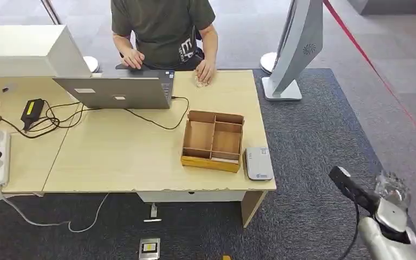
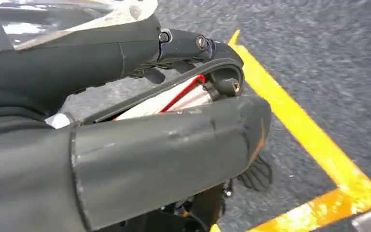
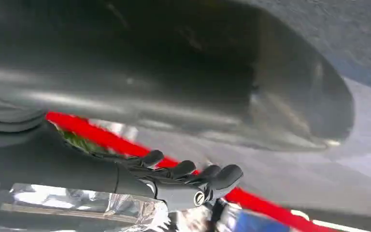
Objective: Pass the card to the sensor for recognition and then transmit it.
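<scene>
We see right hand [image 1: 392,189] low at right, off table edge, over carpet [image 1: 314,141]; in right wrist view its dark fingers [image 3: 188,170] extended, slightly apart, nothing held. Left hand [image 2: 125,159]: thumb and dark fingers apart, nothing between. Card: we cannot locate it. On table [image 1: 114,162]: grey sensor [image 1: 258,162] just beside divided cardboard box [image 1: 214,141]. Beyond: laptop [image 1: 116,89], then seated person [image 1: 162,27].

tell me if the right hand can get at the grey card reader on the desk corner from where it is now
Probably yes. The right hand hangs over the carpet, apart from the desk; the card reader lies at the near edge facing it, with nothing between, the cardboard box beyond.
</scene>
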`<action>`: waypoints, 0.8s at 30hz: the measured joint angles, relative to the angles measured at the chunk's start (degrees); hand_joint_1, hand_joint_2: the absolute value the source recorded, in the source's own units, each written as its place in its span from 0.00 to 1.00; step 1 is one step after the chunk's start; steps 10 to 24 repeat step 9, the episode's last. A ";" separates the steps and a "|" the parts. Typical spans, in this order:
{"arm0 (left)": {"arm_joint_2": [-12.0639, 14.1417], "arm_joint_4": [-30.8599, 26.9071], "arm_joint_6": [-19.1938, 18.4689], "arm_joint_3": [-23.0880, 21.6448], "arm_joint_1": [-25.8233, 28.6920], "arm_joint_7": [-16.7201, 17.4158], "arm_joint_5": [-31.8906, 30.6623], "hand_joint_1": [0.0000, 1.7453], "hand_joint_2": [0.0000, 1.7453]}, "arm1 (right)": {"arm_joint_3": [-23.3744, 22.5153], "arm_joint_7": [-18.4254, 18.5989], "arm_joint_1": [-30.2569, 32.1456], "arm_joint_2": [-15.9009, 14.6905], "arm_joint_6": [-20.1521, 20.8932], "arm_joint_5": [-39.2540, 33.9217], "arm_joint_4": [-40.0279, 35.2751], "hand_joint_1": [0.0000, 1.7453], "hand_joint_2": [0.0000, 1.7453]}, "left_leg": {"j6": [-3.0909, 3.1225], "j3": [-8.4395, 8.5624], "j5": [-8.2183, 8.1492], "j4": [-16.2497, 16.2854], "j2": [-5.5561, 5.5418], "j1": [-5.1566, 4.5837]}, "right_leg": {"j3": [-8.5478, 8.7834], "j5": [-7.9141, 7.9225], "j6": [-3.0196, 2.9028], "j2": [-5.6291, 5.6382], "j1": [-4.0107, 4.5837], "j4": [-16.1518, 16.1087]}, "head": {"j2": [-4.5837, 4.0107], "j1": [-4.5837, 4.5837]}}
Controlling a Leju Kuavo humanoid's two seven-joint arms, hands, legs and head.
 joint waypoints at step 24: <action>0.15 0.00 -0.35 0.02 -0.51 -1.44 -0.15 0.00 0.00 | -14.21 -5.58 6.45 2.90 -6.91 -2.64 8.69 0.00 0.00 | -0.05 0.18 -0.03 -0.05 0.31 0.00 | -0.04 0.00 -0.05 0.22 0.01 0.00 | 0.00 -0.02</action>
